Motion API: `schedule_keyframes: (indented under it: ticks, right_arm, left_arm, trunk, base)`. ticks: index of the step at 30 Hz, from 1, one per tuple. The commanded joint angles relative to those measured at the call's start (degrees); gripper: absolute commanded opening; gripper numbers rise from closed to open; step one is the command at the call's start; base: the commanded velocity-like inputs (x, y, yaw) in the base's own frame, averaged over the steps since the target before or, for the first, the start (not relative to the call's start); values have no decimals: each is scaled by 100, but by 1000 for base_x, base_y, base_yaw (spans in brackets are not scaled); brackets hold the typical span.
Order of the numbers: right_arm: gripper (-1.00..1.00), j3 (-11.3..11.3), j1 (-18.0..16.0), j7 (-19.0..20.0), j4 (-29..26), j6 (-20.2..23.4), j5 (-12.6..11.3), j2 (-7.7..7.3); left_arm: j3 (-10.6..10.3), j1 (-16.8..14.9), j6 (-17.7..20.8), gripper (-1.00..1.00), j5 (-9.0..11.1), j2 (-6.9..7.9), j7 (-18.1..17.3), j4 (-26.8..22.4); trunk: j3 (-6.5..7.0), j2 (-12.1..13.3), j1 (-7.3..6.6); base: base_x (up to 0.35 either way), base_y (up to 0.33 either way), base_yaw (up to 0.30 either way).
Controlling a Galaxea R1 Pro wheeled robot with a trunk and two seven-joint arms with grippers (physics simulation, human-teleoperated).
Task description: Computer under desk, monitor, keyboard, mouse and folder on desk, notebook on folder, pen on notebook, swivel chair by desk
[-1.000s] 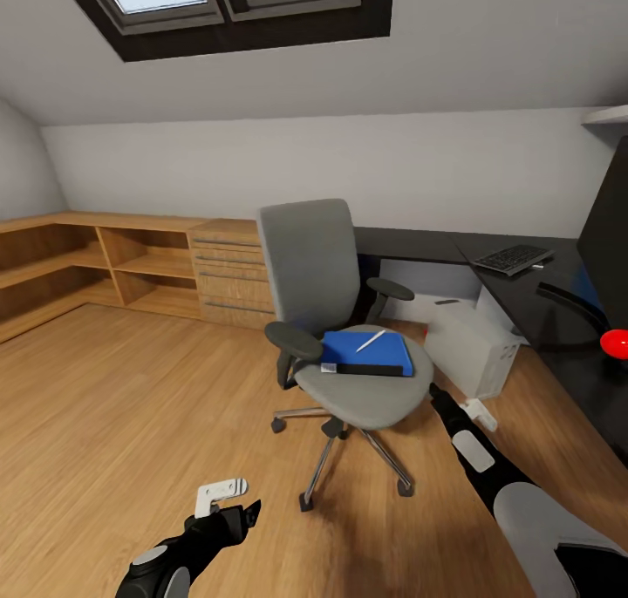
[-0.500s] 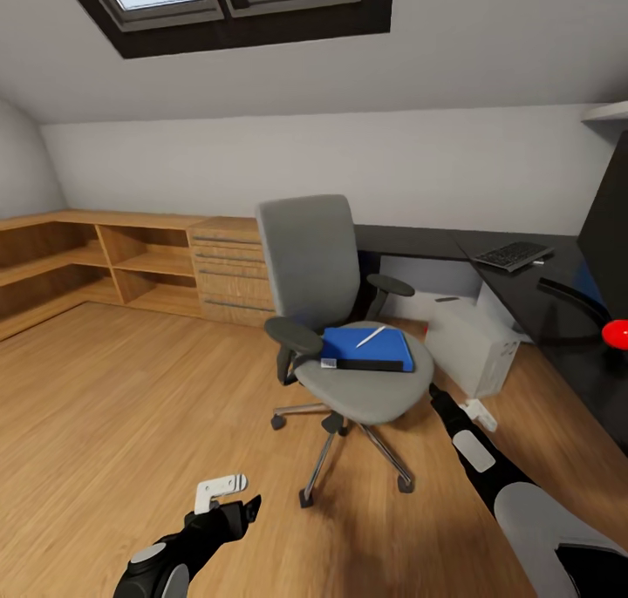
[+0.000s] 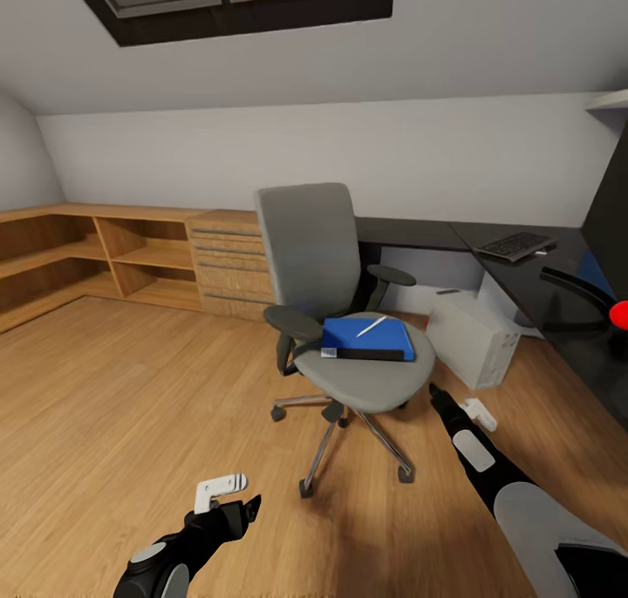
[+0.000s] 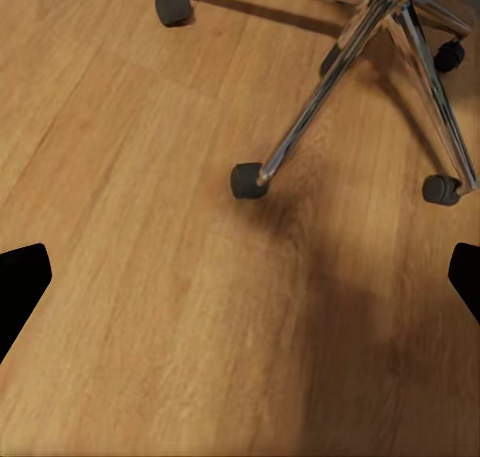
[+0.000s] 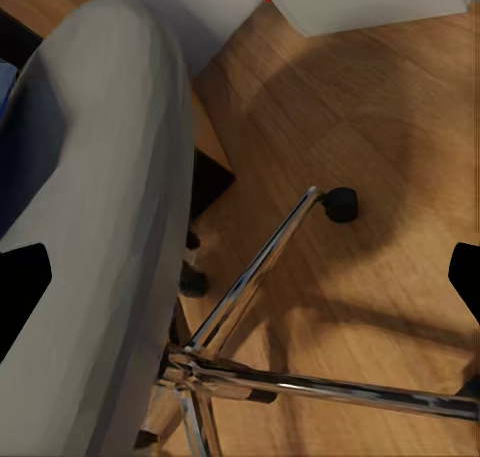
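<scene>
The swivel chair (image 3: 344,319) stands mid-room on the plank floor, facing me. On its seat lies the blue folder (image 3: 366,336) with the white pen (image 3: 371,325) on top; a black edge, likely the notebook (image 3: 371,354), shows along the folder's near side. The grey computer (image 3: 471,341) stands on the floor at the desk. The keyboard (image 3: 515,246) lies on the desk beside the monitor (image 3: 610,223). The mouse is out of view. My left gripper (image 3: 249,504) (image 4: 240,287) is open, low over the floor. My right gripper (image 3: 433,393) (image 5: 240,287) is open beside the seat.
A wooden drawer chest (image 3: 228,262) and low open shelves (image 3: 87,258) run along the back left wall. The chair's chrome star base (image 3: 349,441) spreads with casters (image 4: 247,180) close to both arms. Bare plank floor (image 3: 113,406) lies to the left.
The whole picture has shifted up a little, so the camera has moved. The chair, the folder stack and both open grippers keep their places.
</scene>
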Motion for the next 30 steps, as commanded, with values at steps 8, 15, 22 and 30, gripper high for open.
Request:
schedule_keyframes:
  ticks: [8, 15, 22, 30]
  right_arm:
    - [100, -13, 2, 415, -4, -12, -62, 6]
    - [100, -15, 3, 531, -4, -9, -68, 6]
    - [100, -15, 1, 705, 31, -19, -70, 8]
    - [100, -16, 4, 1193, 66, -25, -64, 10]
  left_arm:
    - [-2, 0, 22, 100, 60, 6, 43, -8]
    - [-2, 0, 22, 100, 60, 12, 37, -8]
    - [-2, 1, 22, 100, 47, 20, 35, 4]
    - [-10, 0, 22, 100, 35, 24, 42, 9]
  trunk:
    - [-138, -10, 14]
    - [-138, -10, 14]
    - [-138, -10, 14]
    - [-138, -10, 14]
  base:
    - [0, 0, 0]
    - [0, 0, 0]
    - [28, 0, 0]
    - [153, 0, 0]
